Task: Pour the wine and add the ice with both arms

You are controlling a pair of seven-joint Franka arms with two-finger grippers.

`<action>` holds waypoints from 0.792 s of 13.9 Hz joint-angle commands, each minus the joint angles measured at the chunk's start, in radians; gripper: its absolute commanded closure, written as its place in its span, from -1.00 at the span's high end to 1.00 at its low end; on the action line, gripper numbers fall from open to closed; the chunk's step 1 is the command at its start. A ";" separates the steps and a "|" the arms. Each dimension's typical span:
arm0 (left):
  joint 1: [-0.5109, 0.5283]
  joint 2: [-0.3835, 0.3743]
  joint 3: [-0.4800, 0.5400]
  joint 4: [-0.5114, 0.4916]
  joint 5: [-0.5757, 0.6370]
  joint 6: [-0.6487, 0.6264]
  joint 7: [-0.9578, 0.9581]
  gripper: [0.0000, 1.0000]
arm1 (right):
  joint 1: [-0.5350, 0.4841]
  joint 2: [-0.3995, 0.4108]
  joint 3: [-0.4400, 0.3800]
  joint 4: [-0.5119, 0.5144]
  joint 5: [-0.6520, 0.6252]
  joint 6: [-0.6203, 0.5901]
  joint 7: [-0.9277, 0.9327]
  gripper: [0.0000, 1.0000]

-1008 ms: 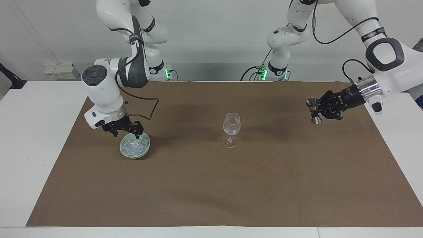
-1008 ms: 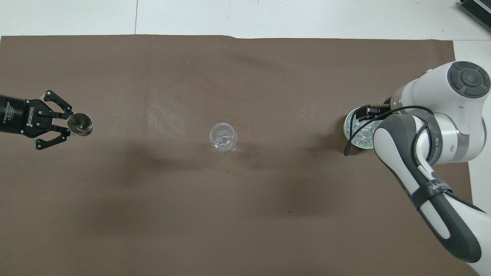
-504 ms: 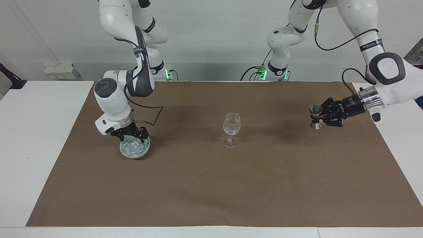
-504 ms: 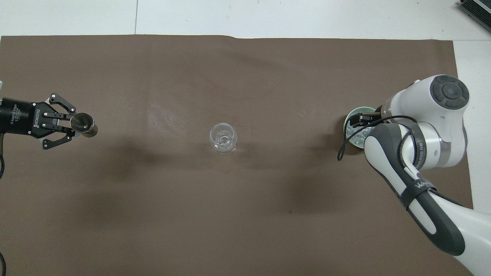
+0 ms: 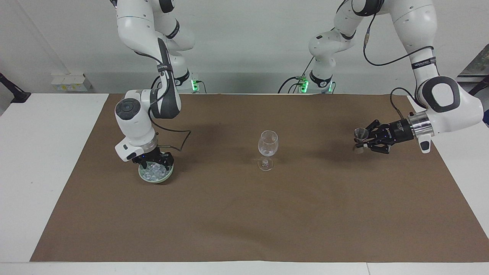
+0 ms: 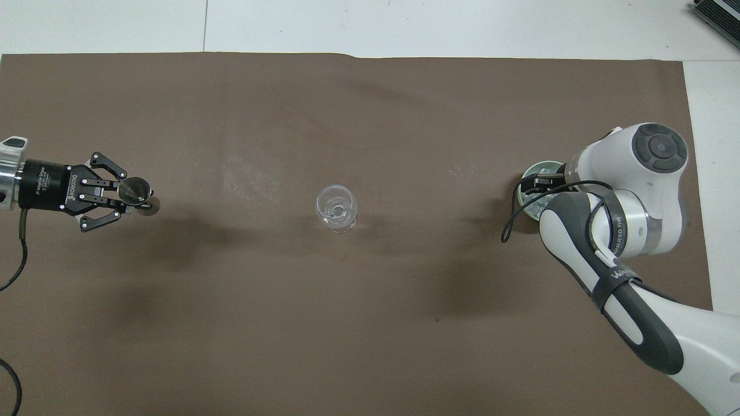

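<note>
- Left gripper: closed on a small metal measuring cup at its narrow waist, held upright and low over the brown mat toward the left arm's end of the table. The level hold would keep any liquid inside; whether the cup holds wine cannot be seen.
- Right gripper: lowered into a pale green bowl at the right arm's end of the table, with its fingers spread wide among the ice. Whether a cube sits between them cannot be told; the pose suggests a pick about to be made.
- Ice: many small clear cubes heaped in the bowl, which rests on the mat. In the overhead view the right arm covers most of the bowl.
- Wine glass: upright on its foot at the middle of the mat, between the two arms and well apart from both grippers. This central spot lets either arm reach it. The bowl of the glass looks clear; any contents cannot be judged.
- Judged stage: neither pouring nor adding of ice into the glass is under way; each arm is occupied at its own end.
- Surface: a brown mat covers most of a white table, whose bare margins show at both ends.
- Room: a plain pale wall rises at the robots' end, with a white socket box beside it and green lights at the arm bases.
</note>
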 commanded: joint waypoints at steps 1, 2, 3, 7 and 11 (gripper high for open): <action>0.011 0.010 0.018 -0.034 -0.047 0.002 0.050 -1.00 | -0.003 -0.023 0.005 -0.016 -0.007 0.003 -0.022 0.94; 0.018 0.031 0.021 -0.034 -0.064 -0.004 0.068 -1.00 | -0.004 -0.025 0.005 -0.016 -0.007 0.002 -0.024 0.90; 0.027 0.042 0.029 -0.037 -0.076 -0.010 0.088 -1.00 | -0.004 -0.028 0.005 -0.016 -0.007 0.000 -0.024 0.88; 0.028 0.065 0.034 -0.063 -0.116 -0.001 0.140 -1.00 | -0.004 -0.038 0.005 -0.016 -0.007 -0.023 -0.027 0.38; 0.028 0.085 0.034 -0.081 -0.134 0.016 0.175 -1.00 | -0.004 -0.038 0.005 -0.017 -0.007 -0.023 -0.048 -0.50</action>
